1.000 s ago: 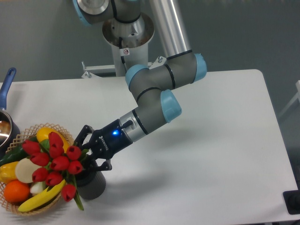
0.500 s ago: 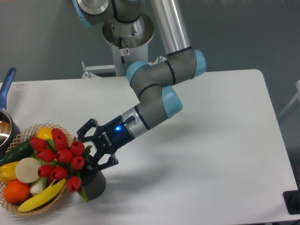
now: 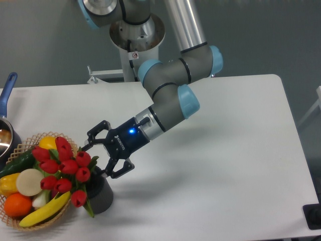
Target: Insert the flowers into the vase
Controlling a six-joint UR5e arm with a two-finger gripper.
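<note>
Flowers sit in vase, stems down in mouth, red buds leaning left over wicker basket rim. Bunch barely shifted versus half second ago. Gripper now jaws spread wide, holding nothing, pulled back up-right, clear of stems; second ago it was clamped at bunch. Vase at front-left of table, touching basket edge. Blue-handled pot at far left.
</note>
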